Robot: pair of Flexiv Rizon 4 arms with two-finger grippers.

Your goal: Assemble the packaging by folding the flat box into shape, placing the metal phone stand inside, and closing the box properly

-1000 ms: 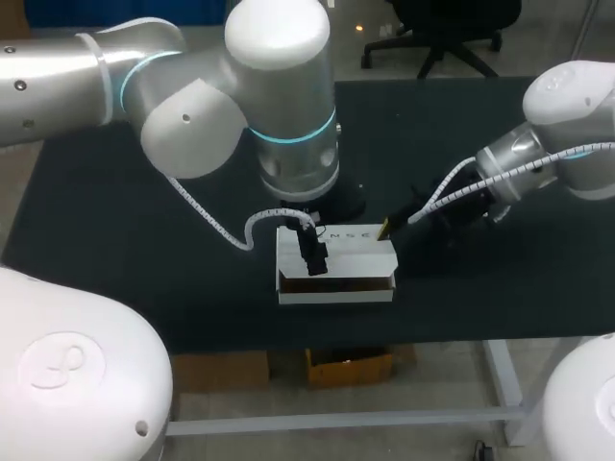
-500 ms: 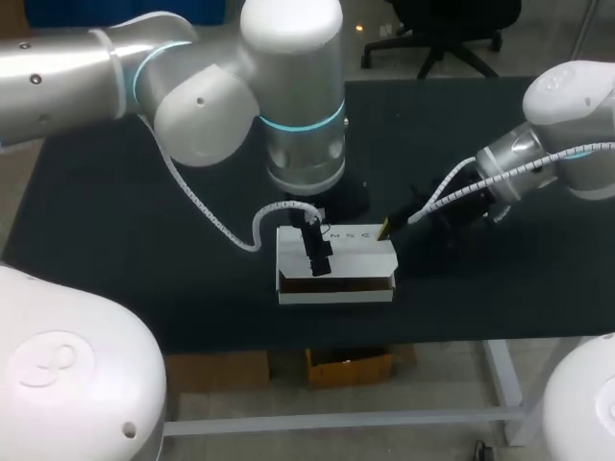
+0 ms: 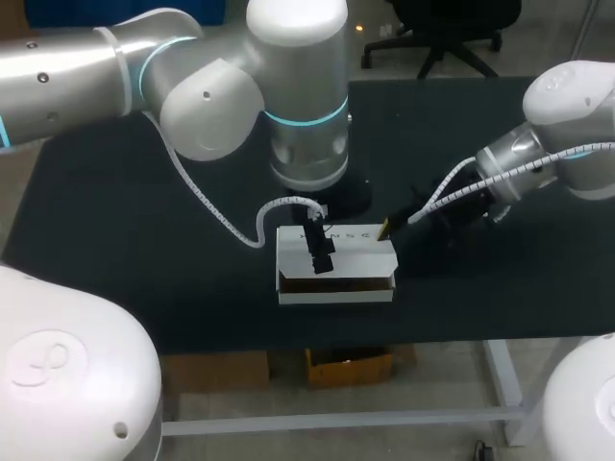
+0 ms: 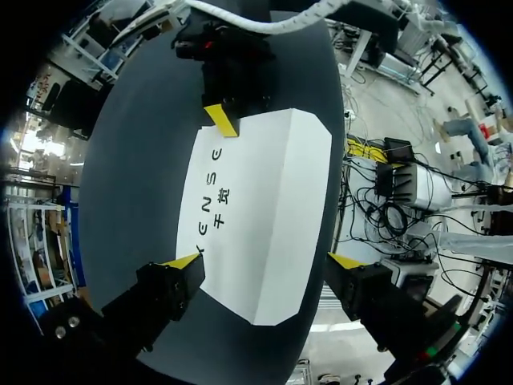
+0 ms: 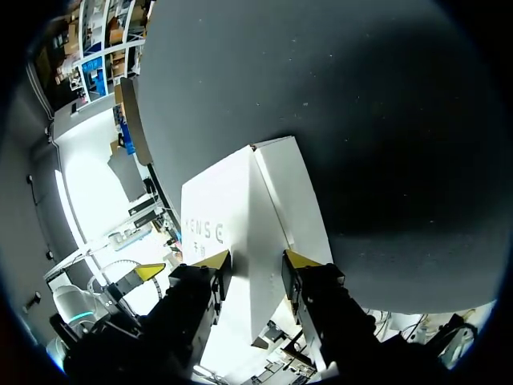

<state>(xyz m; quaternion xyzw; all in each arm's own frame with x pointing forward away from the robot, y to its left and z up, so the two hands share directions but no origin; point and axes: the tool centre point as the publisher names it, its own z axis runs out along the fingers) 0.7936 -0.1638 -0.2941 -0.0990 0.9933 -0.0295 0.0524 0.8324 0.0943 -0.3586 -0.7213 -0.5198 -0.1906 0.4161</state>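
Head view has the white box [image 3: 336,261] lying on the black table [image 3: 144,240], its long front side open along the top edge. The left gripper [image 3: 317,252] hangs over the box's middle, and the right gripper [image 3: 387,228] sits at the box's far right corner.

In the left wrist view the box [image 4: 264,212] lies under and between the left gripper [image 4: 263,261], its printed top face running ahead of the fingers. They are spread wide, one yellow tip beside each long edge. Neither tip touches the cardboard; from this angle it is hard to say how far above it they are. At the box's far end, ahead of these fingers, one yellow tip of the right gripper [image 4: 220,120] rests on the edge.

In the right wrist view the right gripper [image 5: 256,261] has its fingers set narrow. The end of the box [image 5: 240,208] fills the gap between them, and both appear to press it from two sides. The box's folded ridge runs ahead from the fingers over the table [image 5: 361,120].
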